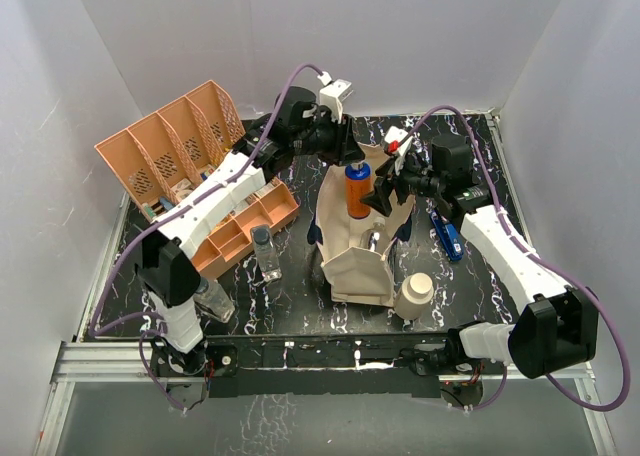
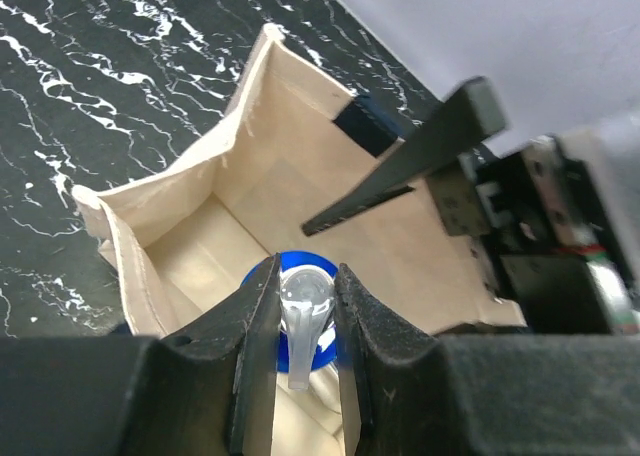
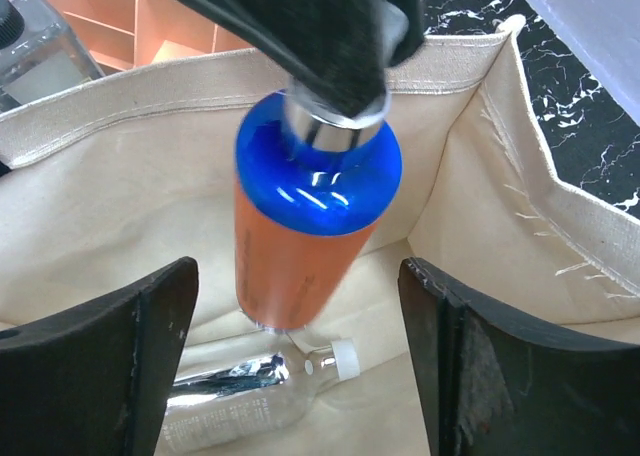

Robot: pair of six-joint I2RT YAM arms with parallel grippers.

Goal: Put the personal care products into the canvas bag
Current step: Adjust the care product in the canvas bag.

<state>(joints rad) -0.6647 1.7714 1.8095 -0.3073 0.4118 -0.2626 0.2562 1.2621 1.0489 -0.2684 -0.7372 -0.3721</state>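
Observation:
The cream canvas bag [image 1: 358, 261] stands mid-table with its mouth open. My left gripper [image 1: 351, 164] is shut on the clear pump top of an orange bottle with a blue shoulder [image 1: 357, 196], which hangs upright in the bag's mouth. In the left wrist view the fingers [image 2: 258, 321] pinch that top [image 2: 304, 301] above the bag's floor [image 2: 200, 266]. My right gripper [image 3: 298, 276] is open at the bag's right rim [image 3: 520, 166], its fingers on either side of the orange bottle [image 3: 290, 256]. A clear white-capped bottle [image 3: 250, 401] lies inside the bag.
A cream cylinder [image 1: 414, 296] stands just right of the bag's front. A clear dark-capped bottle [image 1: 266, 252] and another clear bottle [image 1: 213, 298] stand to the left. The orange compartment tray [image 1: 185, 161] is at the back left. A slim blue object [image 1: 447, 234] lies to the right.

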